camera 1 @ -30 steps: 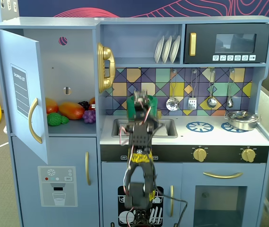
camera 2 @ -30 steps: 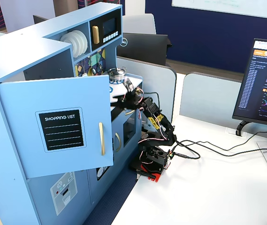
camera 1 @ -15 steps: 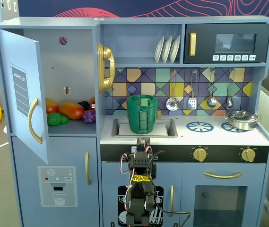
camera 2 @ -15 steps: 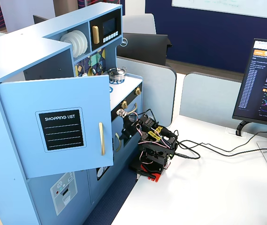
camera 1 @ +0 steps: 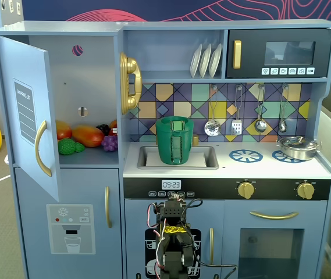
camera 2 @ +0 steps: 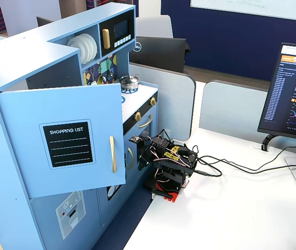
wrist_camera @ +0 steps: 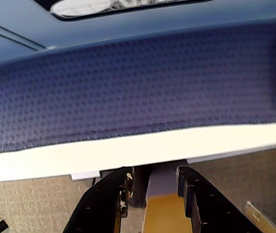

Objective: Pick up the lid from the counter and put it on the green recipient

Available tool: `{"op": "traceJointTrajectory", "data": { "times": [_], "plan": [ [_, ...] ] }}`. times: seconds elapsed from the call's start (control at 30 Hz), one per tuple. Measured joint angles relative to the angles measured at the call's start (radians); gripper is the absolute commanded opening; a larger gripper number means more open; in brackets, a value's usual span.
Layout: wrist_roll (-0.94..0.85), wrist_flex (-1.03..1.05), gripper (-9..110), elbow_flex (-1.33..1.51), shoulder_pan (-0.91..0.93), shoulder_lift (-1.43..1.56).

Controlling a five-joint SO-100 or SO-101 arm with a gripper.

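Standing in sink, green recipient (camera 1: 175, 140), seemingly lidded

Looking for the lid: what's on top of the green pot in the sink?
A dark green lid with a raised strap handle appears to sit on the green pot, closing it. The pot's inside is hidden.

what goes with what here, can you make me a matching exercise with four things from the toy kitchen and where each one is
Things:
1. green pot
2. silver pan
3. white plates
4. toy fruit

Places:
A. behind the open door, on the left shelf
B. in the sink
C. upright on the upper shelf, left of the microwave
D. on the right burner

Pairs: 1-B, 2-D, 3-C, 4-A
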Motion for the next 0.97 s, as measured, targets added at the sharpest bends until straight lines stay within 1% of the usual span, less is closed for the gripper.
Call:
{"op": "traceJointTrajectory", "data": {
  "times": [0.2, 0.37, 0.97],
  "plan": [
    [0.017, 0.009, 1, 0.002, 0.008, 0.029],
    [-0.008, 0.015, 1, 0.002, 0.018, 0.029],
    [-0.008, 0.015, 2, 0.002, 0.023, 0.029]
  ]
}}
